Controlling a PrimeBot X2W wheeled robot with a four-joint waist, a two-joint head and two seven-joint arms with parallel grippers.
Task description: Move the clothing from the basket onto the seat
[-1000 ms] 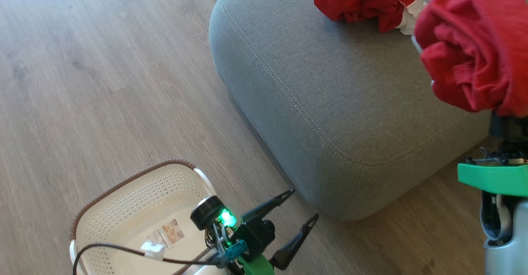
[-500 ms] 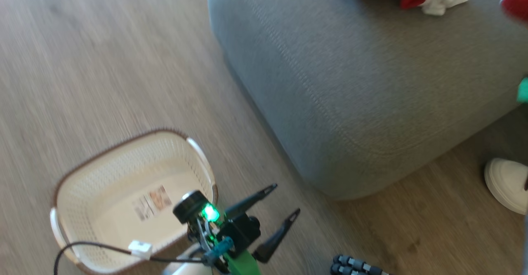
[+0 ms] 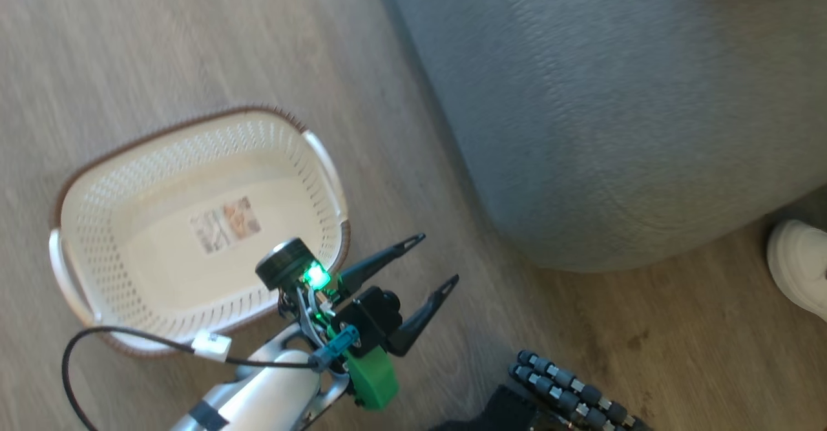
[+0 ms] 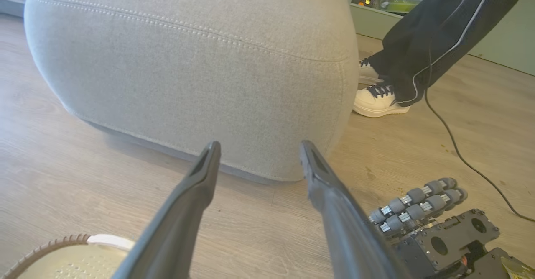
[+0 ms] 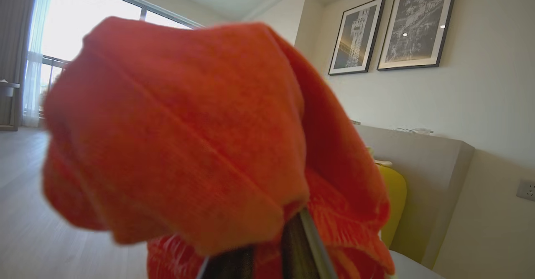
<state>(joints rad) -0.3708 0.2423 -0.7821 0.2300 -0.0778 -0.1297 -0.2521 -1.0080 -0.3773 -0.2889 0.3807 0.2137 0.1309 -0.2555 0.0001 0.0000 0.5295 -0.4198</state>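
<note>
There's the right gripper (image 5: 271,249) clamped on the soft bright red fabric garment (image 5: 175,132) held aloft, the left gripper (image 3: 438,258) spread wide beside the cream-white perforated plastic basket (image 3: 84,211): the carrying step, I'd say, and next it wants lowering onto the big grey upholstered seat (image 3: 614,127) and letting go.

Open floor (image 3: 407,159) between basket (image 3: 271,130) and seat (image 3: 614,127): passable. Seat front blocks ahead of left gripper (image 3: 438,258); shoe (image 3: 798,266) and rollers (image 3: 568,386) crowd the right side.
</note>
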